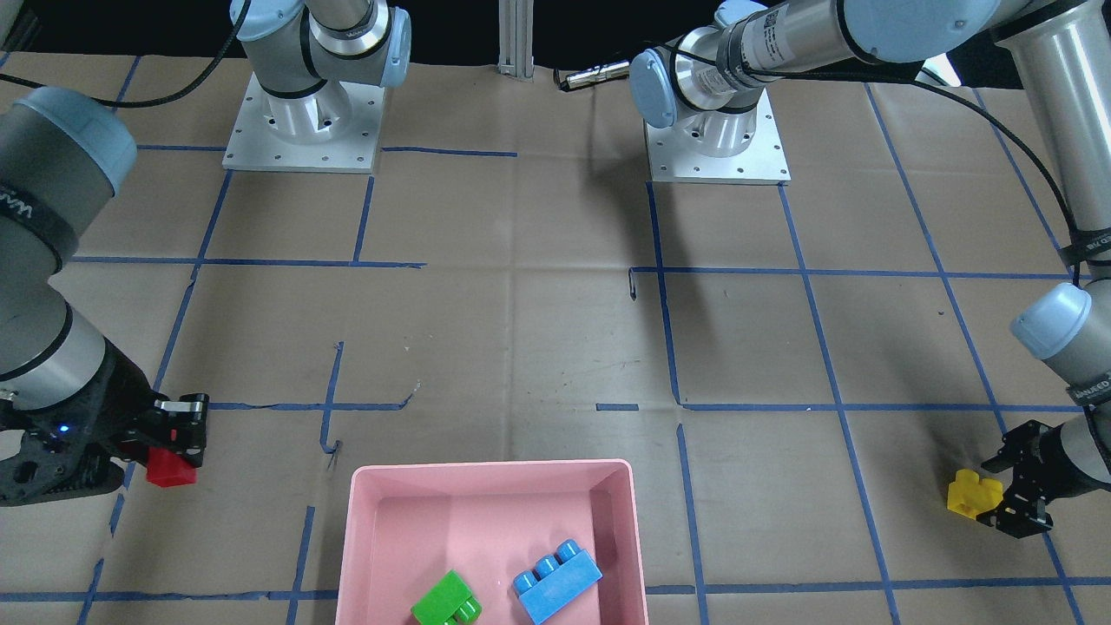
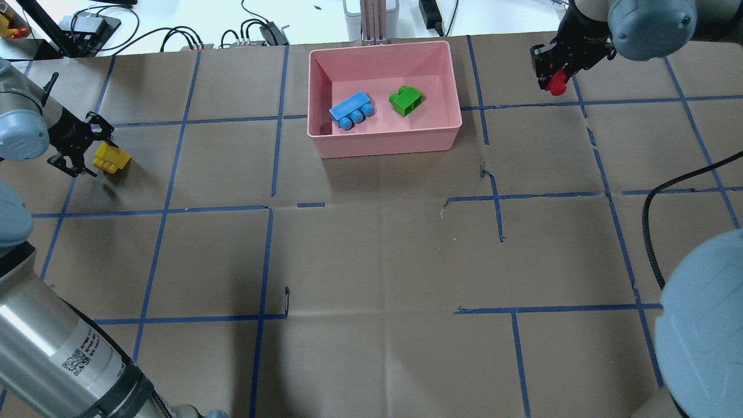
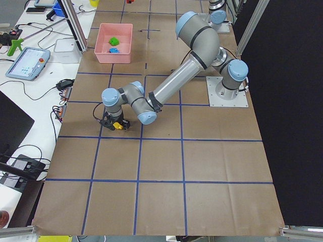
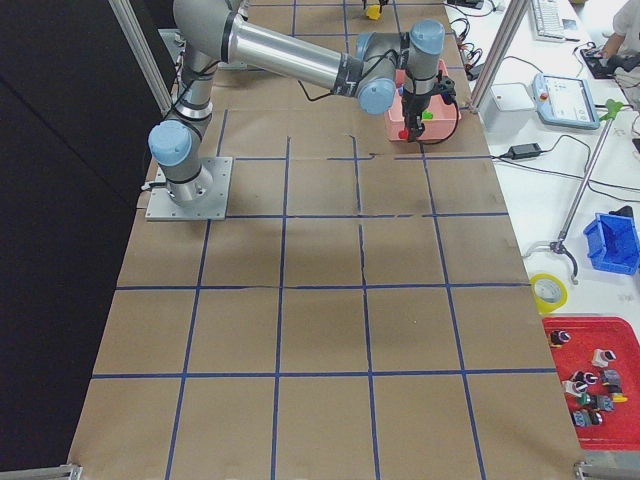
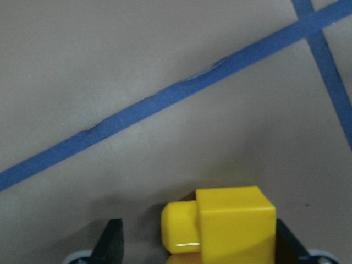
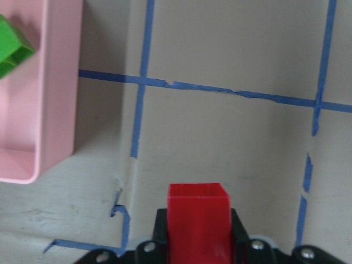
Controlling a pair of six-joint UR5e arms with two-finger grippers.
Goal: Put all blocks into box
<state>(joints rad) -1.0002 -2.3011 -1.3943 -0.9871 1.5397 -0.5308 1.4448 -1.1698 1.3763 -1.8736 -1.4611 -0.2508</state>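
Red brick (image 6: 198, 206) in right gripper (image 6: 199, 236); left gripper (image 1: 998, 490) wide around yellow brick (image 5: 231, 220)

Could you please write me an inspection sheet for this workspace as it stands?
Surface: table, brown paper, blue tape grid.
Job's things: blue block and green block inside the box; yellow block on the table; red block gripped outside the box.
Clutter: nothing seen.
Grippers: left gripper open, straddling the yellow block; right gripper shut on the red block.
Cables: black cable over the table's right side.
Surroundings: teach pendant, blue bin on side benches.
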